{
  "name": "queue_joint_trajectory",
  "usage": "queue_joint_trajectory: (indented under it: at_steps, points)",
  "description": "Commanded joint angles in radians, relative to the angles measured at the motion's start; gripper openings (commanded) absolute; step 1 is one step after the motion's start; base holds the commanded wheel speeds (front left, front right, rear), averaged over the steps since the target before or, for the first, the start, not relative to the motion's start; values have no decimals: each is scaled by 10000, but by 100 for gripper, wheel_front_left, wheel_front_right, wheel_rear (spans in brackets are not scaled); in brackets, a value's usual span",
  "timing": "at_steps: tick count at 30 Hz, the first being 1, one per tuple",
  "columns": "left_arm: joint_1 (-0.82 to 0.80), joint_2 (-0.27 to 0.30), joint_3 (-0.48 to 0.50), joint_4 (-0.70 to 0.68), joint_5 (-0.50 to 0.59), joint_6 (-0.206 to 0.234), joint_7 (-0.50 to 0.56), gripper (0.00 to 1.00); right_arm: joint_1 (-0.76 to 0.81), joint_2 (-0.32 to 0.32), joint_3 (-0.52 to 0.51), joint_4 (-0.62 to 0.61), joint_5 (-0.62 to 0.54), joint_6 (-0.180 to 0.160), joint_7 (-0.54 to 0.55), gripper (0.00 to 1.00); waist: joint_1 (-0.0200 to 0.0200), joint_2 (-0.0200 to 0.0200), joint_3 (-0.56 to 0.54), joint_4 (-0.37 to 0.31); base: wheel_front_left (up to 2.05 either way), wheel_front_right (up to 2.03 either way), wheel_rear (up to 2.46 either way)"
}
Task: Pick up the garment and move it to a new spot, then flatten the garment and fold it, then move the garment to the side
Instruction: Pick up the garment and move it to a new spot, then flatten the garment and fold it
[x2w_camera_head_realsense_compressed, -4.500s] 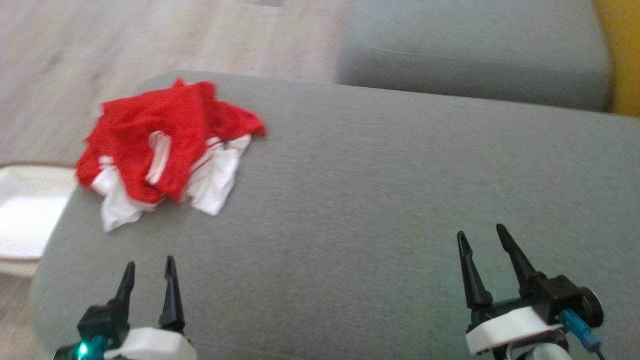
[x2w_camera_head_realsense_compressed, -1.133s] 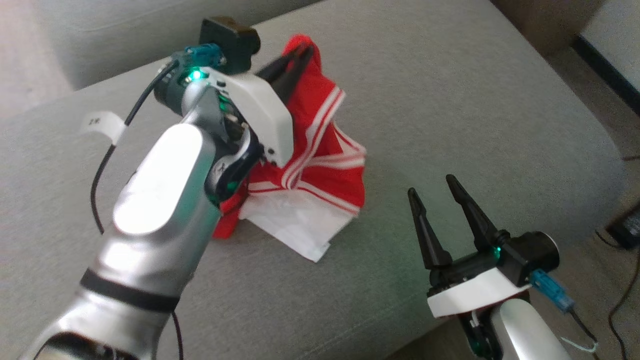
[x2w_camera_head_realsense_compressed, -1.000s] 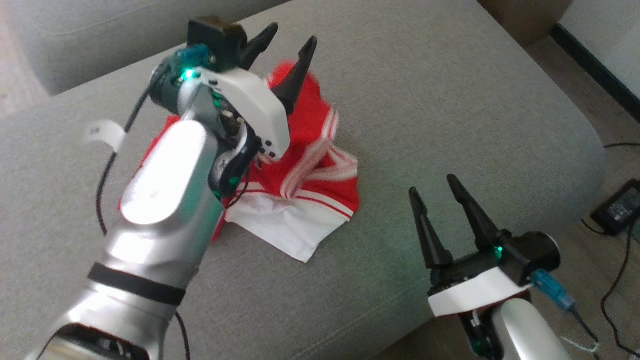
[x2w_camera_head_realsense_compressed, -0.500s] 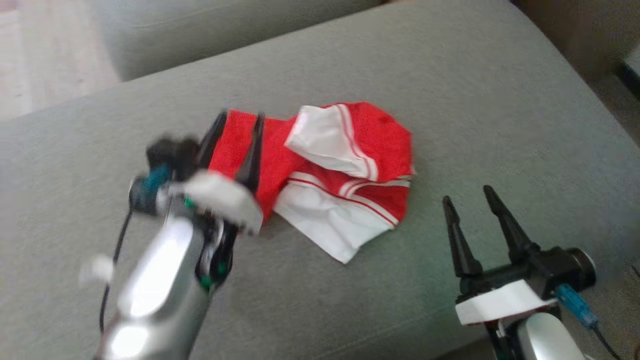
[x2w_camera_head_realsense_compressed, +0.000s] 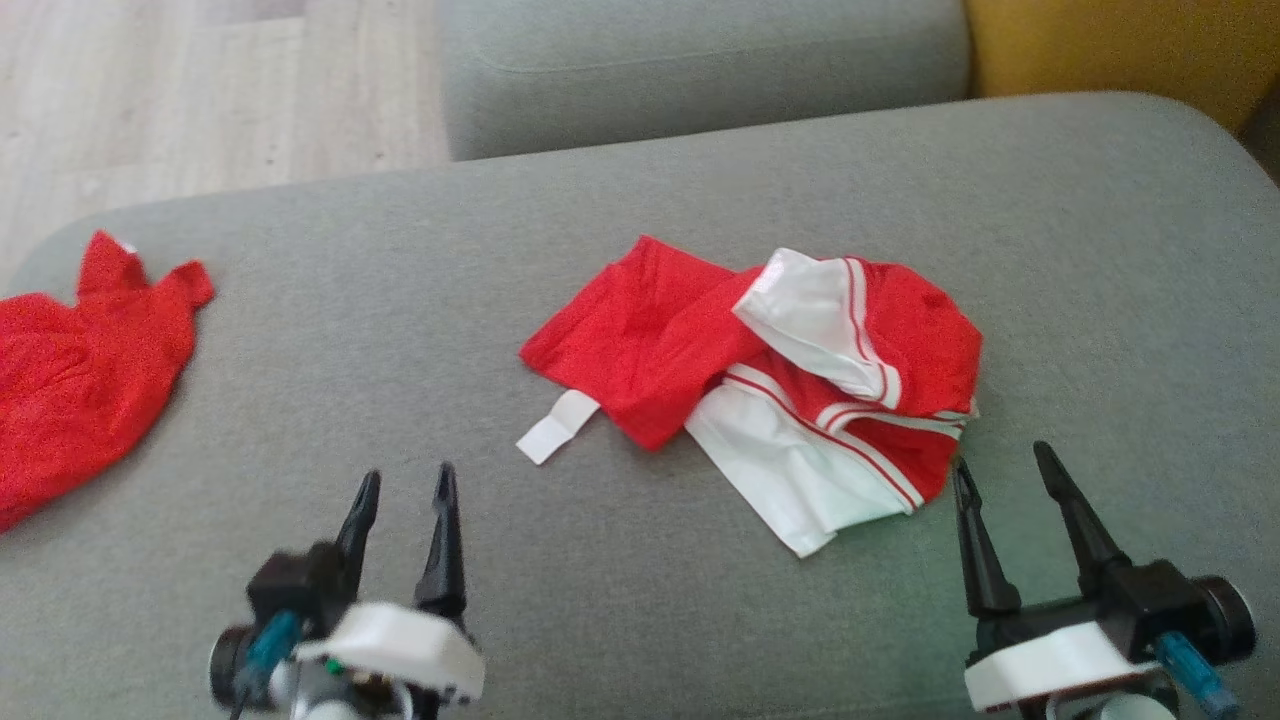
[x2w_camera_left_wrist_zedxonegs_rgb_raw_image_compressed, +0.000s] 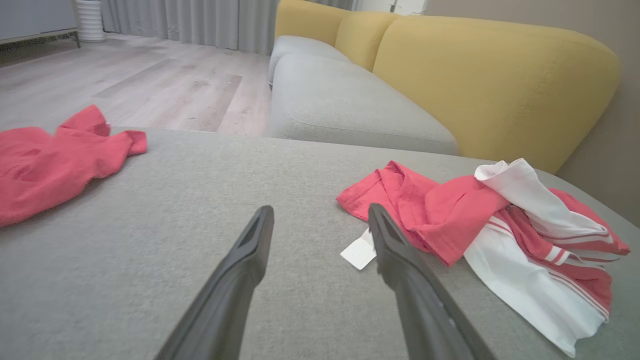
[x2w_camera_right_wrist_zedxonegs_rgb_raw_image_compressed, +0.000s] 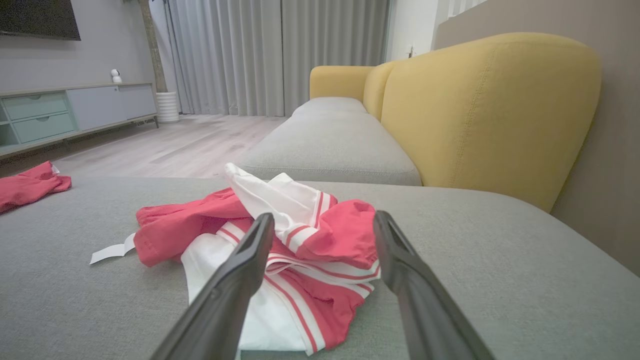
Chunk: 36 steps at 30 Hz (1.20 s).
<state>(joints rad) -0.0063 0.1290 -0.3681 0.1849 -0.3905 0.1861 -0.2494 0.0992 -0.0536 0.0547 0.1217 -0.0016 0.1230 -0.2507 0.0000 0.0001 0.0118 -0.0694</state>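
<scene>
The left gripper (x2w_camera_head_realsense_compressed: 408, 472) hangs over the grey cushion (x2w_camera_head_realsense_compressed: 640, 610), jaws spread wide and empty, touching nothing. The red-and-white garment (x2w_camera_head_realsense_compressed: 650, 345) lies crumpled mid-cushion, ahead of and between both grippers. The right gripper (x2w_camera_head_realsense_compressed: 1002, 455) is just beside its near edge, jaws likewise released, holding nothing.

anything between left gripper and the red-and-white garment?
A white tag pokes out from the garment's near edge toward the left gripper; the rest is bare grey cushion. Head view and left wrist view both show it.
</scene>
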Motion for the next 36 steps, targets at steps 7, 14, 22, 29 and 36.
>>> queue_joint_trajectory:
  at_steps: [7, 14, 22, 29, 36]
  points:
    - [1253, -227, 1476, -1075, 885, -193, -122, 100, 158, 13, 47, -138, 20, 77, -111, 100, 0, -1, -320, 593, 0, 0, 0]
    - [1867, -552, 2253, -1332, 1339, -585, -123, 100, 268, 29, 142, -59, 87, 77, -111, 100, 0, -1, -374, 621, 0, 0, 0]
    - [1625, -720, 2357, -1323, 1686, -1059, -123, 100, 157, 32, 396, -38, 180, 77, -111, 100, 0, -1, -245, 362, 0, 0, 0]
    - [282, -763, 1739, -380, 1842, -1624, -123, 100, -143, 32, 606, -154, 225, 77, -111, 100, 0, -1, 322, -107, 0, 0, 0]
    - [-2240, -771, 1241, 1544, 2035, -1814, 885, 100, -660, 33, 886, -326, 356, 77, -111, 100, 0, -1, 1240, -672, 0, 0, 0]
